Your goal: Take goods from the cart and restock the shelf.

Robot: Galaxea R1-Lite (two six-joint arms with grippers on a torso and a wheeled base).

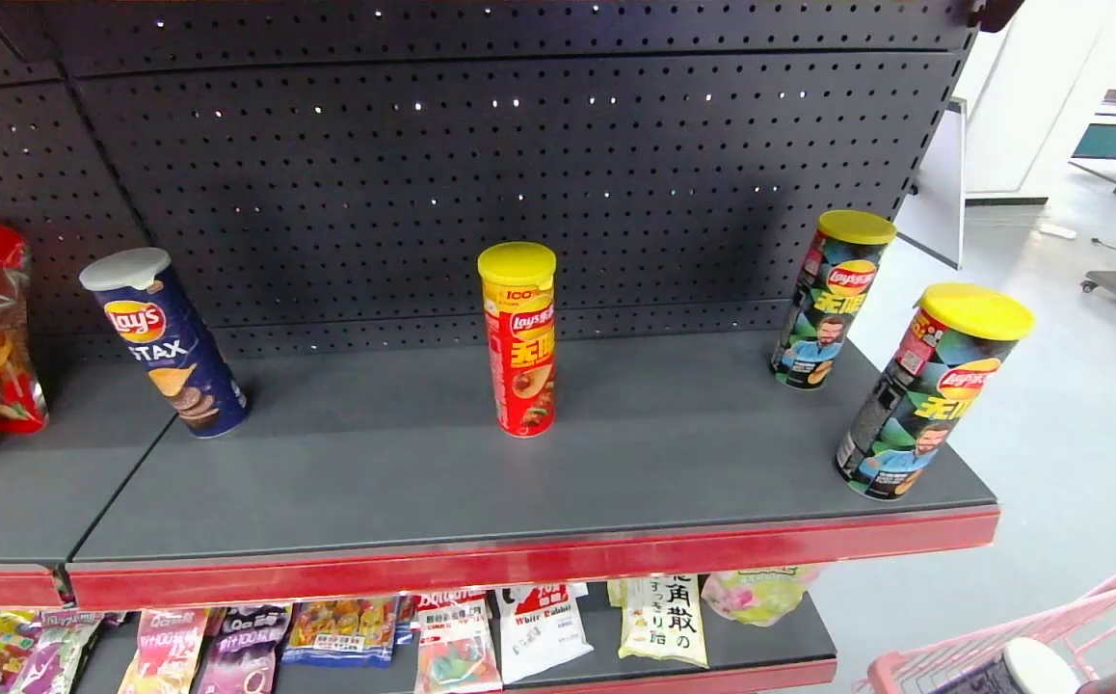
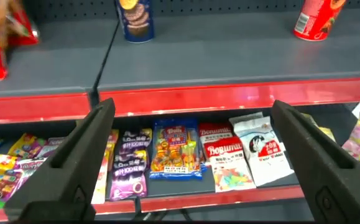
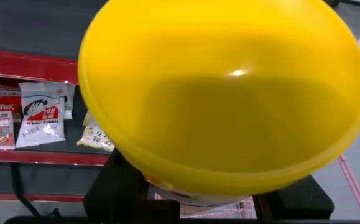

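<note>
The right gripper (image 3: 211, 205) has its jaws closed on a yellow-lidded can (image 3: 223, 93), held off the shelf (image 1: 519, 559), nearer than the red can (image 1: 519, 337) and to its right, by the pink cart (image 1: 905, 667). The left gripper (image 2: 192, 162) hangs in front of the shelf's lower level, to the left of the red can, with its jaws wide open. Snack bags (image 1: 539, 627) lie below the red can. On its level, a blue can (image 1: 168, 342) stands well to its left. Two dark cans stand to its right, one at the front corner (image 1: 929, 390) and one at the back (image 1: 830, 299).
</note>
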